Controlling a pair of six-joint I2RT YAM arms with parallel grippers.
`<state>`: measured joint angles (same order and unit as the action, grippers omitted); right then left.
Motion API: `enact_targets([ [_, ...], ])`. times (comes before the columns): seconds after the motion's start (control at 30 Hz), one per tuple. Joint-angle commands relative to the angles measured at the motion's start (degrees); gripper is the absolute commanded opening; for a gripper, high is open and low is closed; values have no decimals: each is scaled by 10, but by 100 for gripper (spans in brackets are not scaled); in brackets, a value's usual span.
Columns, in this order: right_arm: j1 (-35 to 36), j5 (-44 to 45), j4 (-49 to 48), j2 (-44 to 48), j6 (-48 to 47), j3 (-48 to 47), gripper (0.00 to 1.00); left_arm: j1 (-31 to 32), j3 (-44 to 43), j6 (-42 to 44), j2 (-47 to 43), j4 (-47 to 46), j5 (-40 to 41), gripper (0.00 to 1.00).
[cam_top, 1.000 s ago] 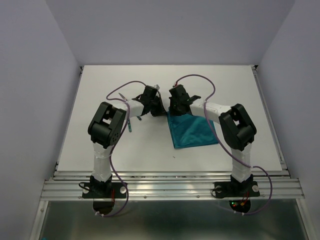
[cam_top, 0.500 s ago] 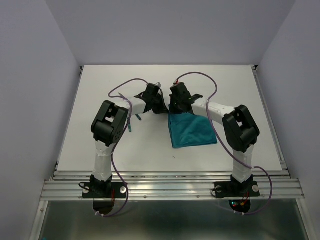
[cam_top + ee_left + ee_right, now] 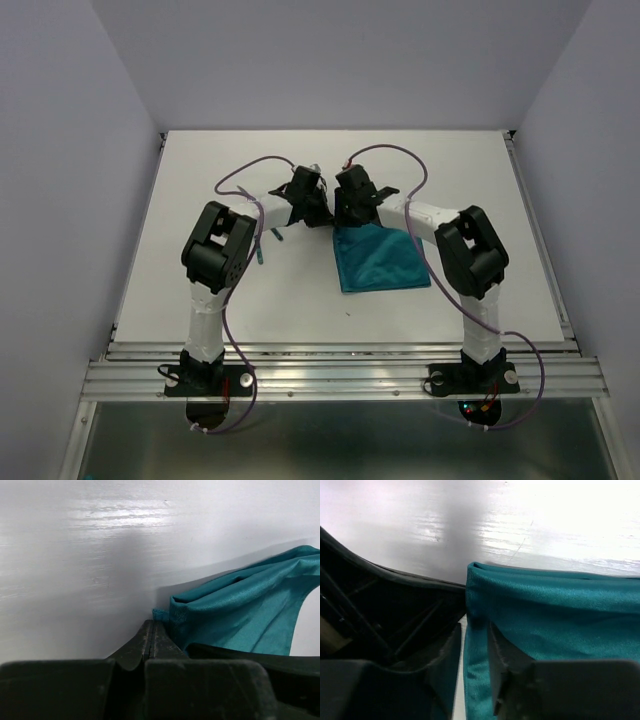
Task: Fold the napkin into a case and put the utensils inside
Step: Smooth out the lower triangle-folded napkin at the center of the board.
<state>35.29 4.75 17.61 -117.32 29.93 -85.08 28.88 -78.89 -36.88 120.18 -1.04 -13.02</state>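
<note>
While the left gripper [image 3: 151,627] pinches the far-left corner of the teal-green square cloth napkin [image 3: 380,258], the right gripper [image 3: 475,636] stands narrowly parted around it. Cloth spreads near-right, beneath the right arm [image 3: 470,250].

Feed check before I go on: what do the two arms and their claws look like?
The arms match. The left arm and right arm have white tubular links between bulky black joint housings. A thin purple cable loops loosely along each. The left claw and right claw are matte black, with two flat-sided fingers each.
</note>
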Motion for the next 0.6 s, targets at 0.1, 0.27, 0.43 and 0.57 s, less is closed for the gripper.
enact_targets([
  [0.1, -19, 32, -20, 87, -4, 21, 51, -1, -6, 25, -57, 96, 112, 0],
  [0.27, -65, 47, -27, 154, -3, 91, 51, -2, -1, 21, -85, 100, 118, 11],
  [0.43, -143, 38, -32, 202, -1, 164, 51, 6, 6, 12, -94, 88, 79, 40],
  [0.57, -192, 20, -33, 220, -1, 208, 53, 27, 1, 3, -80, 80, 63, 68],
])
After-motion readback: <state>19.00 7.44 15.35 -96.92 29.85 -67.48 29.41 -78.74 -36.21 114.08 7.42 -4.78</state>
